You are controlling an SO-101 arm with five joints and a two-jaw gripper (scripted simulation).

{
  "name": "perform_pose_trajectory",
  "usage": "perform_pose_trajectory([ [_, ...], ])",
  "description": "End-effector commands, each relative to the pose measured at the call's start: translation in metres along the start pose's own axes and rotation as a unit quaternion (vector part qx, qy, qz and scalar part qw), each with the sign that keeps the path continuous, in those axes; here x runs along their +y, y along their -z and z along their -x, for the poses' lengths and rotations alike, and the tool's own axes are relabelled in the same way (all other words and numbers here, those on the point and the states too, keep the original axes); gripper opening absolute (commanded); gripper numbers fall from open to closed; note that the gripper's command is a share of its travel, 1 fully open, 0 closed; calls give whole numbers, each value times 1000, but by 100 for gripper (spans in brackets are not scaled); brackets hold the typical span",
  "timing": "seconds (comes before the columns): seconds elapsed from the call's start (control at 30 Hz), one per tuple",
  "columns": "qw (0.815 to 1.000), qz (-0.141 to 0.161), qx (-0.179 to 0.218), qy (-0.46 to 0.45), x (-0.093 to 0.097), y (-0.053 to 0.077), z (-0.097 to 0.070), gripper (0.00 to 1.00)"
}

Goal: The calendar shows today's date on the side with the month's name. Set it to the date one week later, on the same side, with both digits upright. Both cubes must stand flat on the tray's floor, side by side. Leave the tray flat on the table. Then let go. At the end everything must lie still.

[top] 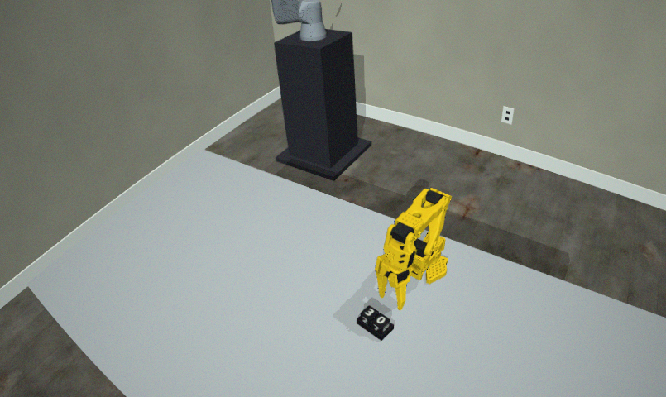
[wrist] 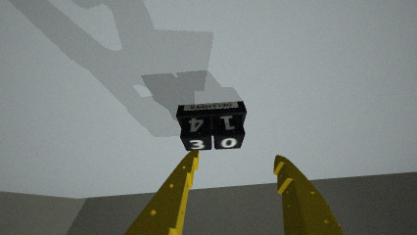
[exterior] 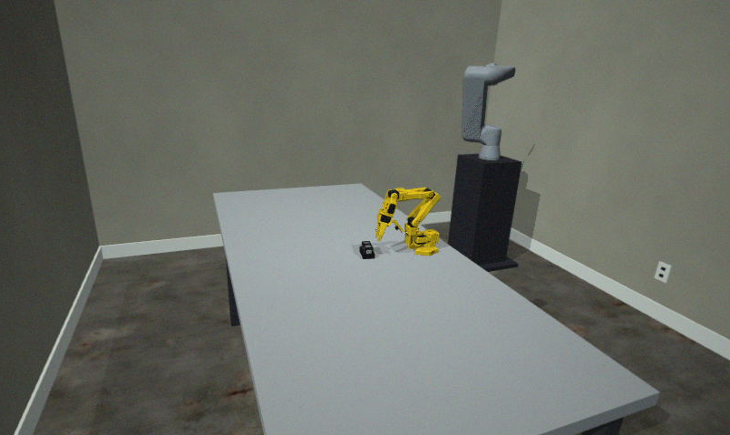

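The calendar is a small black tray holding two black cubes side by side, standing on the grey table. In the top view the cubes' top faces read 3 and 0. In the wrist view the left cube and right cube show a row reading 3 0. Beyond that row, a 4 and a 1 appear upside down beside the month strip. My gripper points down, hovering just above and behind the calendar on the arm's side. Its fingers stand apart with nothing between them. The calendar and gripper are small in the exterior view.
The arm's yellow base stands close behind the calendar near the table's far edge. A dark pedestal carrying a grey robot arm stands on the floor beyond the table.
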State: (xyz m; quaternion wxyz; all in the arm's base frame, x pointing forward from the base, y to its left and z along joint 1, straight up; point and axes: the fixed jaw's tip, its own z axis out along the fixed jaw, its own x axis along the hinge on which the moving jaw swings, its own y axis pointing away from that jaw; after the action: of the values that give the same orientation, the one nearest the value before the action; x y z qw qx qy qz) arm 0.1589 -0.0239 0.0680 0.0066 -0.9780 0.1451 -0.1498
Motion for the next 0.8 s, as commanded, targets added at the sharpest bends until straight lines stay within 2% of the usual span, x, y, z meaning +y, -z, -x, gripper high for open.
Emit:
perform_pose_trajectory([
  [0.0,1000,-5,18,13,-2,2,-4,30],
  [0.5,1000,-6,17,25,-3,2,-3,30],
  [0.53,999,-10,34,31,-5,4,-8,30],
  [0.77,999,-10,34,31,-5,4,-8,30],
])
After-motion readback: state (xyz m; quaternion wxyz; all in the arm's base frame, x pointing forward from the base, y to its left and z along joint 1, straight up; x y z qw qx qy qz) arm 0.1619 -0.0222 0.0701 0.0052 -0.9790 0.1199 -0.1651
